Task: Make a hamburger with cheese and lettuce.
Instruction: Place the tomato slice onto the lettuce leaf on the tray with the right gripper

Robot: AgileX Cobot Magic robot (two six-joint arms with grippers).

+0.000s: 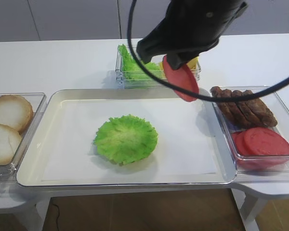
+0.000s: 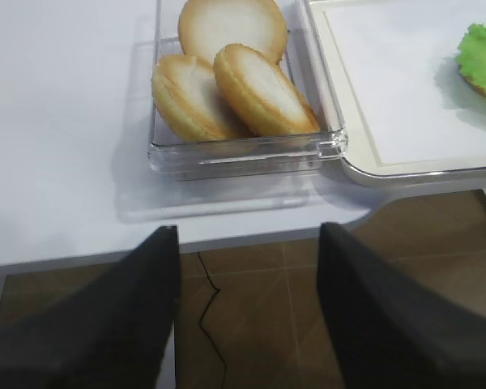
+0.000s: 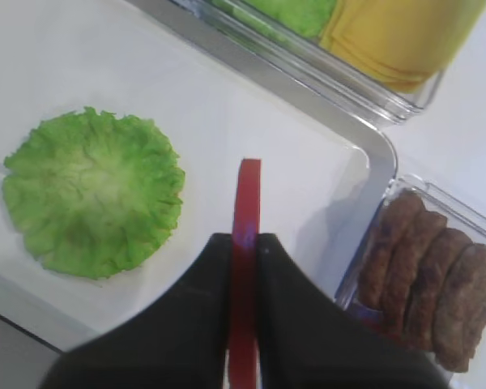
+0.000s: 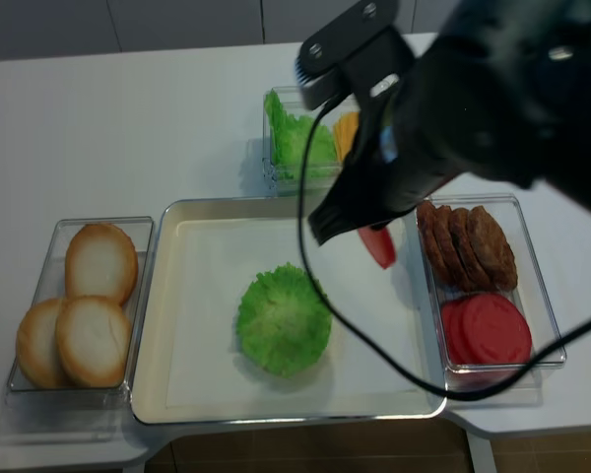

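Observation:
The hamburger is a stack with a green ruffled lettuce leaf (image 1: 125, 139) (image 3: 93, 192) (image 4: 284, 319) on top and a brown piece under it, in the middle of the white tray (image 1: 33, 144). My right gripper (image 3: 245, 239) (image 1: 169, 60) is shut on a flat red tomato slice (image 1: 180, 79) (image 3: 247, 203) (image 4: 378, 244). It holds the slice on edge above the tray's back right corner, to the right of the leaf. Yellow cheese (image 1: 193, 62) (image 3: 405, 32) sits in a clear box behind the tray, partly hidden by the arm. My left gripper (image 2: 247, 235) is open and empty, just off the table's front edge near the buns.
Pale bun halves (image 1: 9, 125) (image 2: 227, 81) fill a clear box left of the tray. More lettuce (image 1: 135, 70) shares the back box with the cheese. Brown patties (image 1: 243, 108) and red slices (image 1: 262, 142) lie in the box on the right.

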